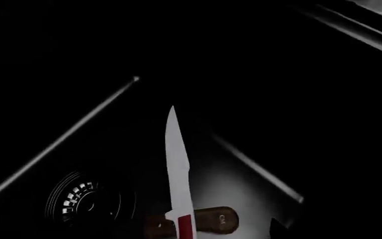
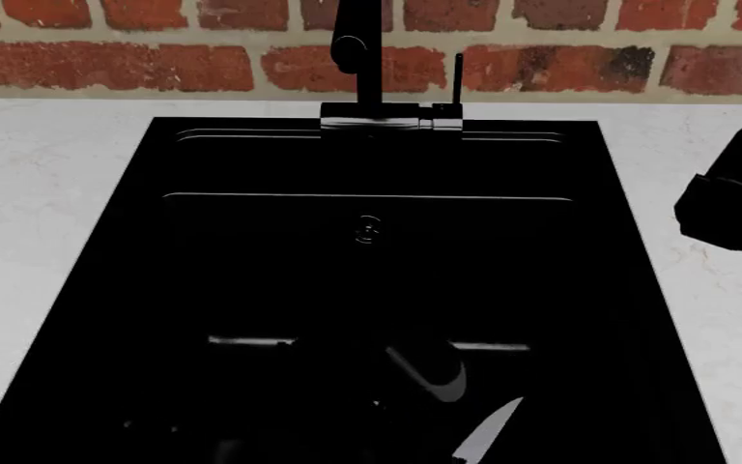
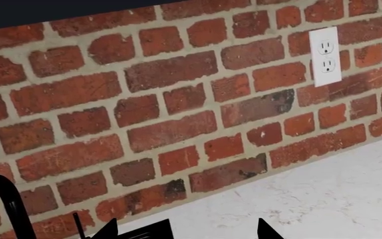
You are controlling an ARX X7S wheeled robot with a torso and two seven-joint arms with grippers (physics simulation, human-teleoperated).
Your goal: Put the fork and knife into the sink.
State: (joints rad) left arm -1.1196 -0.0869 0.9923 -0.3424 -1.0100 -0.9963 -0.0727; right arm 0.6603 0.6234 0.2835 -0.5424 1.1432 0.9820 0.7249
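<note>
The knife [image 1: 176, 164] has a pale pointed blade with a red patch near its base, and it shows over the floor of the black sink [image 1: 244, 184]. A brown rounded handle piece [image 1: 214, 219] lies across behind the blade's base. My left gripper [image 1: 191, 234] is low inside the basin with the knife between its jaws. Only one dark fingertip [image 1: 278, 230] shows, far to the side of the blade, so the jaws stand open. In the head view the blade [image 2: 487, 432] is near the sink's [image 2: 139, 222] front edge. The brown handle is the fork's. My right gripper [image 3: 185, 228] is open and holds nothing.
A round drain strainer [image 1: 85, 199] sits beside the knife. The black faucet [image 2: 358, 58] and an overflow ring [image 2: 367, 230] are at the sink's back. White counter [image 2: 36, 193] surrounds the basin below a brick wall [image 3: 164, 99] with an outlet [image 3: 327, 56]. My right arm [image 2: 734, 203] hangs over the right counter.
</note>
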